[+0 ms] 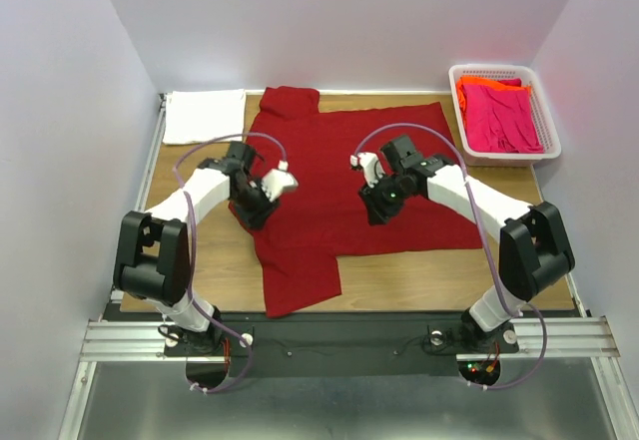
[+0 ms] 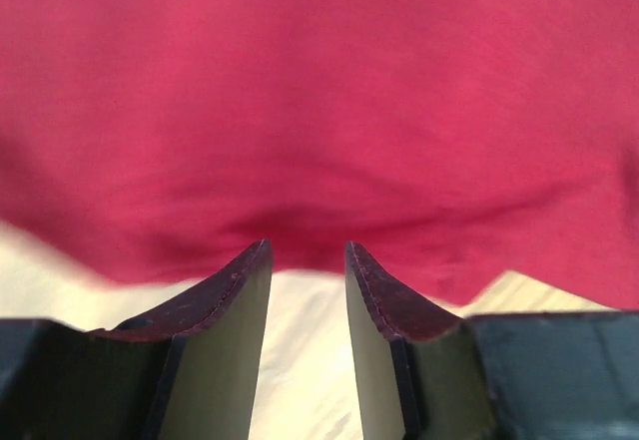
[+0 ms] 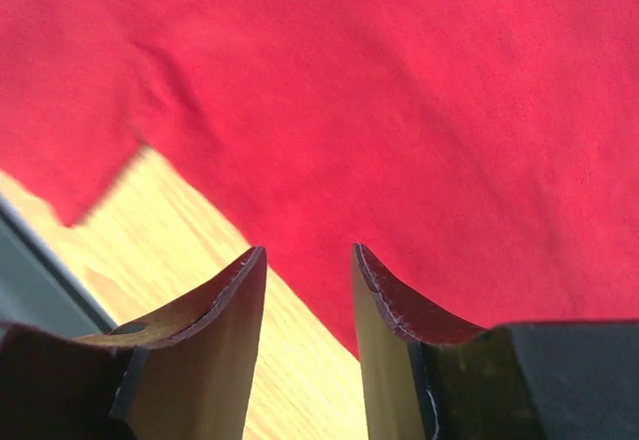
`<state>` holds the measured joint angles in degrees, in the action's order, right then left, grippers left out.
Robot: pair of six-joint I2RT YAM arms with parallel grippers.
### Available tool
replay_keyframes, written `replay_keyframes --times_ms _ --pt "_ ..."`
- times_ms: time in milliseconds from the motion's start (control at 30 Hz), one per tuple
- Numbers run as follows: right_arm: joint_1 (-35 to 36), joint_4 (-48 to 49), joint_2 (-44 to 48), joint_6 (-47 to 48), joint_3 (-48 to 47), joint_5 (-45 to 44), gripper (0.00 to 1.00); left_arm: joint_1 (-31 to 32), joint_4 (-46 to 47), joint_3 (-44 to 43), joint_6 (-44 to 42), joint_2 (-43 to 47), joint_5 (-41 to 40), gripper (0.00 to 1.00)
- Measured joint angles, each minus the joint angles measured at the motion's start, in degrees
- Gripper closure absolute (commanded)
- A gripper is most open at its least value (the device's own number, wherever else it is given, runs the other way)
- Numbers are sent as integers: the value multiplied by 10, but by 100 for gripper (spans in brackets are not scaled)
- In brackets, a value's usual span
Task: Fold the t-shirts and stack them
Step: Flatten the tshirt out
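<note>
A large dark red t-shirt (image 1: pixel 349 171) lies spread flat on the wooden table, one sleeve at the back, one at the near edge. A folded white t-shirt (image 1: pixel 204 115) lies at the back left. Pink (image 1: pixel 504 121) and orange (image 1: pixel 479 89) t-shirts sit in the basket. My left gripper (image 1: pixel 250 216) is open and empty, low over the red shirt's left edge (image 2: pixel 319 111). My right gripper (image 1: pixel 377 213) is open and empty over the shirt's near edge (image 3: pixel 399 111). Bare table shows between both pairs of fingers.
A white plastic lattice basket (image 1: pixel 551 136) stands at the back right corner. White walls enclose the table on three sides. Bare wood (image 1: pixel 439 280) shows along the near edge right of the lower sleeve. A black rail (image 1: pixel 349 325) runs along the front.
</note>
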<state>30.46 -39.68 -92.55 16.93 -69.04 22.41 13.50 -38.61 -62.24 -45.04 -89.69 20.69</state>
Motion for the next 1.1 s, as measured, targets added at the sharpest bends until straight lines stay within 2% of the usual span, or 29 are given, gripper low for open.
replay_keyframes --times_ms 100,233,433,533,600,700,800,967,1100 --pt "-24 -5 0 6 18 -16 56 31 7 47 0 0 -8 53" --pt "-63 -6 0 18 39 -35 56 37 21 98 -6 0 -49 55" --pt "-144 -15 0 43 50 -54 56 33 21 115 -29 21 -89 53" --pt "-176 -18 -3 58 49 -63 56 18 -17 73 -36 25 -83 53" --pt "-195 -21 -14 69 43 -66 57 5 -29 13 -36 22 -71 53" --pt "-227 -20 -60 83 20 -68 57 -13 -3 -64 -25 7 -60 53" --pt "-249 -18 -100 91 9 -72 58 -29 40 -96 -9 -33 -59 53" --pt "-259 -18 -115 98 6 -75 58 -43 78 -82 3 -120 -64 54" --pt "-259 -4 -103 103 25 -73 58 -50 94 -29 -2 -123 -76 57"
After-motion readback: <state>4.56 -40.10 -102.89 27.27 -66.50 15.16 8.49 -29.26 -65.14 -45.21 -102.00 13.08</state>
